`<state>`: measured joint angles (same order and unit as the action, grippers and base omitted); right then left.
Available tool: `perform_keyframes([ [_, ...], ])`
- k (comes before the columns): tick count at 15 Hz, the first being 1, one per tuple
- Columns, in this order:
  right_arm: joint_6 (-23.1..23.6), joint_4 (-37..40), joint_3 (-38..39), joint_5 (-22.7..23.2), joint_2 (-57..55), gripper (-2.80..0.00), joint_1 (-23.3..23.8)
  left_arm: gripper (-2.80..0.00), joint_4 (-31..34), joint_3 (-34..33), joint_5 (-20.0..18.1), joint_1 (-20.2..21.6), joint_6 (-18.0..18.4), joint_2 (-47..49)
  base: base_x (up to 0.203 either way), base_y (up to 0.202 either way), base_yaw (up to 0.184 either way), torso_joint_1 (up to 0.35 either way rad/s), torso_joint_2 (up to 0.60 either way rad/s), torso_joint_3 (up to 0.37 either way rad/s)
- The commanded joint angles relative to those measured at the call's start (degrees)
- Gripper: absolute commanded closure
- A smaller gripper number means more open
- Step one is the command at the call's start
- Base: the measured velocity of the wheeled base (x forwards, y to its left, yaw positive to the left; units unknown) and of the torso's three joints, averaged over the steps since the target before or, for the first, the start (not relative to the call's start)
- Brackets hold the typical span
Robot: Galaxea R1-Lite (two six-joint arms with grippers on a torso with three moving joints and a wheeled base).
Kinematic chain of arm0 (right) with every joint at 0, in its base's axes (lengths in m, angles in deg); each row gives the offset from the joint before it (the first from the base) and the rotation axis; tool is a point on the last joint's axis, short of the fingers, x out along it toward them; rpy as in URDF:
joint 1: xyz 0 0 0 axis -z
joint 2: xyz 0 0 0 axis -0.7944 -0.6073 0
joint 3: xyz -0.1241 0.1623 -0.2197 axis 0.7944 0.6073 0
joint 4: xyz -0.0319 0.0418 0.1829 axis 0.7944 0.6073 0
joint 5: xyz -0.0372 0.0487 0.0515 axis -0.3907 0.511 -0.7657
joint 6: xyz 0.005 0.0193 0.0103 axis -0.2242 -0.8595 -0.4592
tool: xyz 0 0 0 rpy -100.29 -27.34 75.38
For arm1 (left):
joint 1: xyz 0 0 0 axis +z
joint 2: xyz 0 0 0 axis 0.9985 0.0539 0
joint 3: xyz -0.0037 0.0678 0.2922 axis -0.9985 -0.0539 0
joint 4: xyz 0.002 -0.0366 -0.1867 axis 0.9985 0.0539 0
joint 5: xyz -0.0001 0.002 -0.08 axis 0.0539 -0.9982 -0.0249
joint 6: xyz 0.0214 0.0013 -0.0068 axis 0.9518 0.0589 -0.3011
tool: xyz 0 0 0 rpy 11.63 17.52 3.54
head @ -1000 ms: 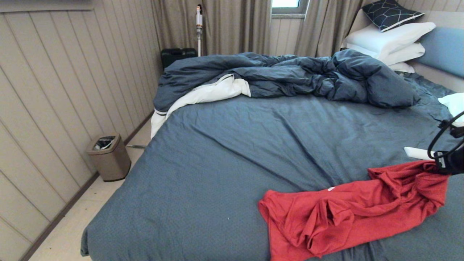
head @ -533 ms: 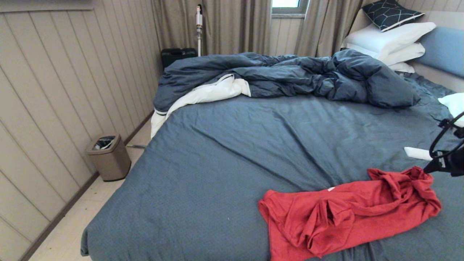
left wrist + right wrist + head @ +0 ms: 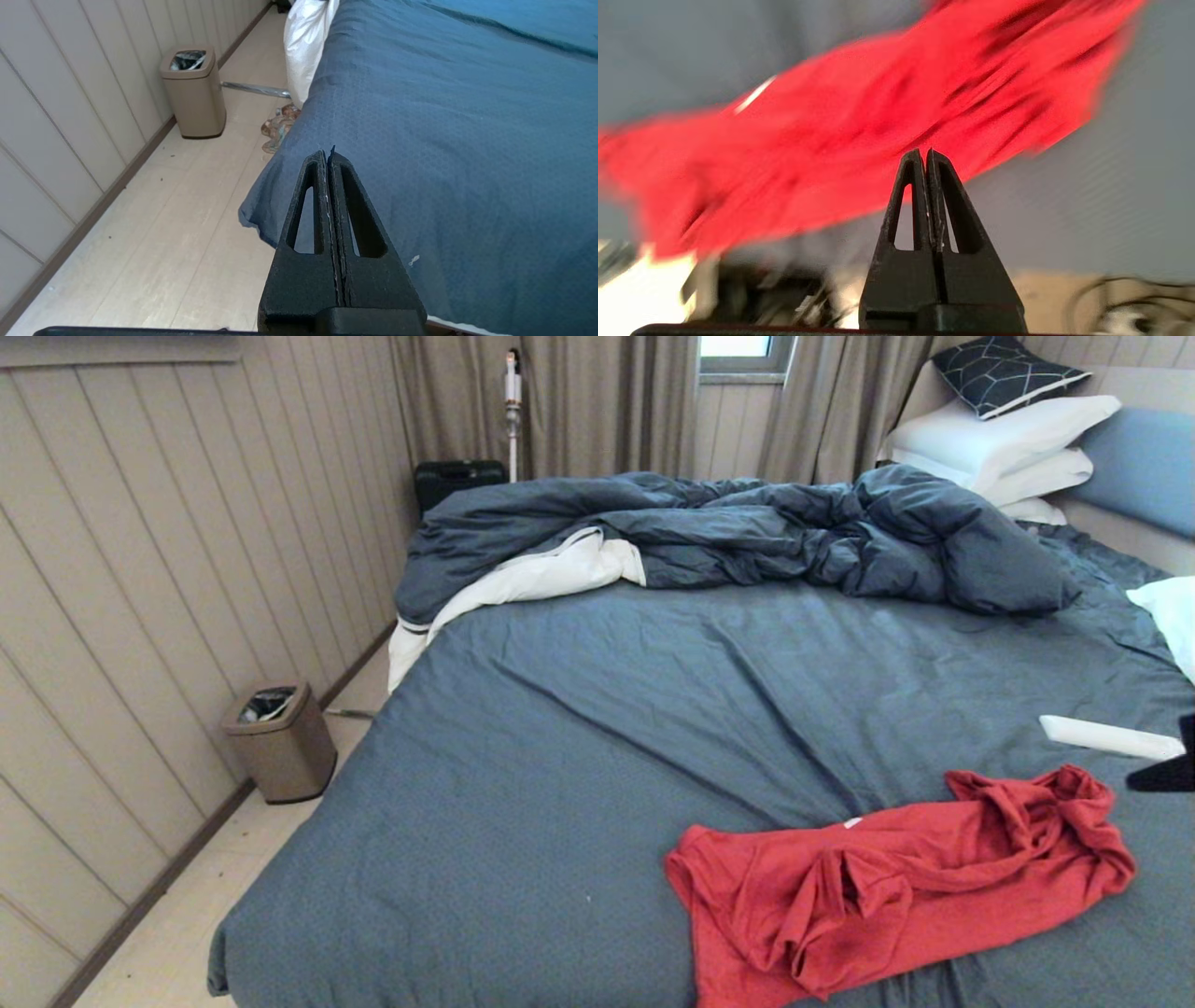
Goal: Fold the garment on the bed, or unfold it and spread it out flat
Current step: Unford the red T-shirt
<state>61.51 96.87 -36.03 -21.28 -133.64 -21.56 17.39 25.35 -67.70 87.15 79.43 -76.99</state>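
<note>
The red garment (image 3: 896,887) lies crumpled in a long bunch on the bed's slate-blue sheet (image 3: 607,709), near the front right; its print is hidden. In the right wrist view the garment (image 3: 859,116) shows as a red streak beyond my right gripper (image 3: 923,152), which is shut with nothing between its fingers. In the head view only a dark tip of that gripper (image 3: 1158,777) shows at the right edge, just right of the garment's bunched end and clear of it. My left gripper (image 3: 327,154) is shut and empty, hanging by the bed's front left corner (image 3: 261,210).
A rumpled dark blue duvet (image 3: 747,532) with white lining lies across the far side, and white pillows (image 3: 999,439) are stacked at the far right. A flat white object (image 3: 1111,737) lies on the sheet behind the garment. A tan bin (image 3: 280,742) stands on the floor at the left.
My right gripper has let go of the garment's right end and drawn back to the right, almost out of the head view. That end has dropped onto the sheet.
</note>
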Motion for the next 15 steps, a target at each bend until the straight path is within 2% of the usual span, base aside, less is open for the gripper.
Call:
perform_keyframes([
  [1, 0.1, 0.5, 5.3, 1.7, 7.9, 0.00, -1.5, 0.00, 0.0, 0.0, 0.1, 0.0, 0.0, 0.1, 0.000, 0.000, 0.000, 0.000, 0.00, 0.000],
  [3, 0.1, 0.3, 10.0, 2.7, 10.2, 0.00, -3.4, 0.00, -0.2, 0.0, 0.7, 0.0, -0.1, 0.1, 0.000, 0.000, 0.000, 0.000, 0.00, 0.000],
  [4, 0.1, 0.3, 11.7, 2.9, 10.8, 0.00, -4.2, 0.00, -0.1, 0.0, 0.8, 0.0, -2.1, 0.1, 0.000, 0.000, 0.000, 0.000, 0.00, 0.000],
  [5, 0.1, 0.2, 13.2, 3.2, 11.2, 0.00, -5.1, 0.00, 0.0, 0.0, 0.2, 0.0, -6.0, 0.1, 0.000, 0.000, 0.000, 0.000, 0.00, 0.000],
  [6, 0.0, 0.2, 14.1, 3.7, 11.5, 0.00, -6.0, 0.00, 0.1, 0.0, -1.4, -0.7, -7.2, 0.1, 0.000, 0.000, 0.000, 0.000, 0.00, 0.000],
  [8, -0.3, 0.2, 15.5, 4.1, 11.9, 0.00, -7.5, 0.00, 0.1, 0.1, -3.1, -1.2, -7.4, 2.7, 0.000, 0.000, 0.000, 0.000, 0.00, 0.000],
  [10, -0.6, -0.4, 16.3, 4.7, 12.8, 0.00, -8.6, 0.00, -0.3, 1.6, -5.8, -1.4, -8.2, 12.8, 0.000, 0.000, 0.000, 0.000, 0.00, 0.000],
  [12, -0.8, -0.4, 16.3, 7.3, 13.2, 0.00, -8.6, 0.00, -1.1, 4.5, -10.4, -2.5, -9.2, 28.9, 0.000, 0.000, 0.000, 0.000, 0.00, 0.000],
  [14, -0.8, -0.5, 16.2, 8.0, 12.6, 0.00, -8.5, 0.00, -1.7, 9.0, -13.7, -6.5, -10.3, 44.5, 0.000, 0.000, 0.000, 0.000, 0.00, 0.000],
  [15, -0.8, -1.2, 16.2, 8.0, 12.2, 0.00, -8.5, 0.00, -2.0, 11.8, -14.3, -10.1, -11.3, 51.6, 0.000, 0.000, 0.000, 0.000, 0.00, 0.000],
])
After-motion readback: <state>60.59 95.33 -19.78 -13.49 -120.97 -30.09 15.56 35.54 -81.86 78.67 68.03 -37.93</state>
